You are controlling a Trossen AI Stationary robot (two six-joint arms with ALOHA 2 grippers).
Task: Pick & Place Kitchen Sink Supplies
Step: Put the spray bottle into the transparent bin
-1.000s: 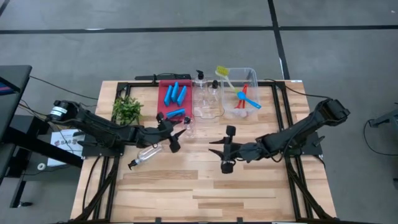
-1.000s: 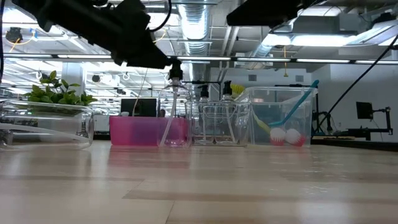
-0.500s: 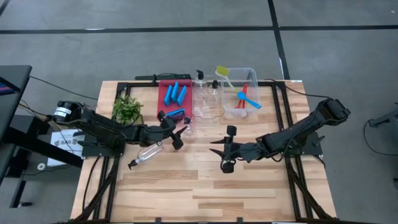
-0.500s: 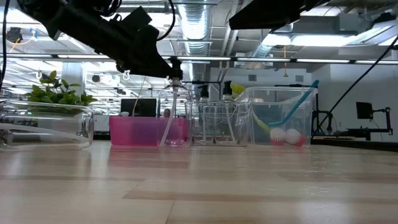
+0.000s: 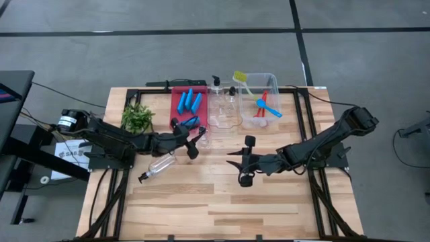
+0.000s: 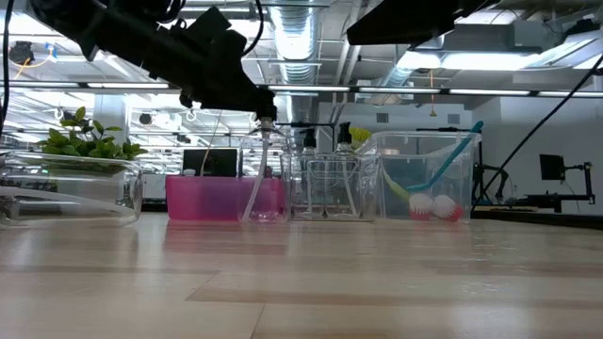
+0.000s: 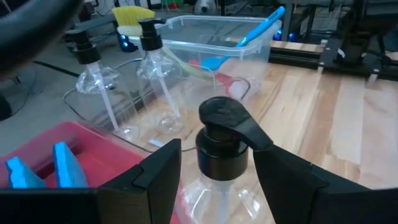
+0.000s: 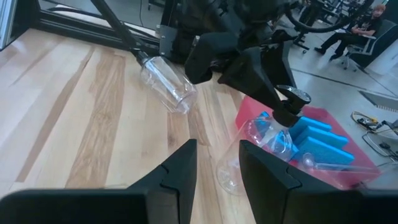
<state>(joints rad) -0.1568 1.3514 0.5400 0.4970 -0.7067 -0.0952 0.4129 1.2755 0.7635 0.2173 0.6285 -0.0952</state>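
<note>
A small clear bottle [image 5: 203, 140] with a black pump top [image 7: 225, 124] stands upright on the table, just in front of the red tray [image 5: 176, 107]. My left gripper [image 5: 197, 136] is open. Its fingers stand on either side of the pump collar, apart from it in the left wrist view. A second clear bottle [image 5: 158, 166] lies on its side nearer the table's near edge. Blue sponges [image 5: 189, 101] lie on the tray, and one [image 5: 190, 122] sits at its near edge. My right gripper [image 5: 232, 160] hovers open over the table's middle, holding nothing.
A clear bin [image 5: 225, 111] right of the tray holds two pump bottles. A further bin [image 5: 269, 114] holds blue, red and yellow-green brushes. A green plant [image 5: 138, 119] stands just beyond my left arm. Bare wood stretches across the table's near half.
My left gripper has moved a little toward the far edge and slightly down. It has closed in on the upright bottle until its open fingers flank the pump top. The bottles and my right arm have stayed still.
</note>
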